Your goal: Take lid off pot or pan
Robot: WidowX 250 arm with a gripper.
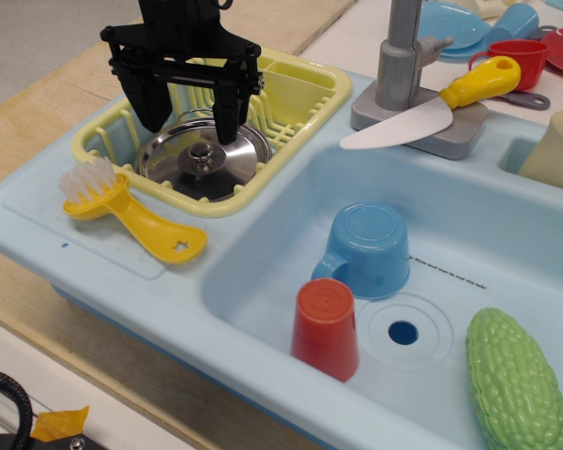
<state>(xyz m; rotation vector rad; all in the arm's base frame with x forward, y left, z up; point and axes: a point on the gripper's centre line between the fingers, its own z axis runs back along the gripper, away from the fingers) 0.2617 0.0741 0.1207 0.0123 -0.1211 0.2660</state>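
The shiny steel lid (183, 169) with a small round knob (202, 156) lies in the yellow dish rack (291, 122), covering the pot, of which only a thin rim shows at the lid's edge. My black gripper (190, 122) is open, its two fingers hanging wide apart just above the lid, one over its left edge and one over its right part near the knob. It holds nothing.
A yellow brush (122, 211) lies left of the blue sink (263, 281). In the basin are an upturned blue cup (368, 248), an orange cup (327, 328) and a green gourd (516, 380). A grey tap (403, 66) and a yellow-handled knife (432, 108) stand behind.
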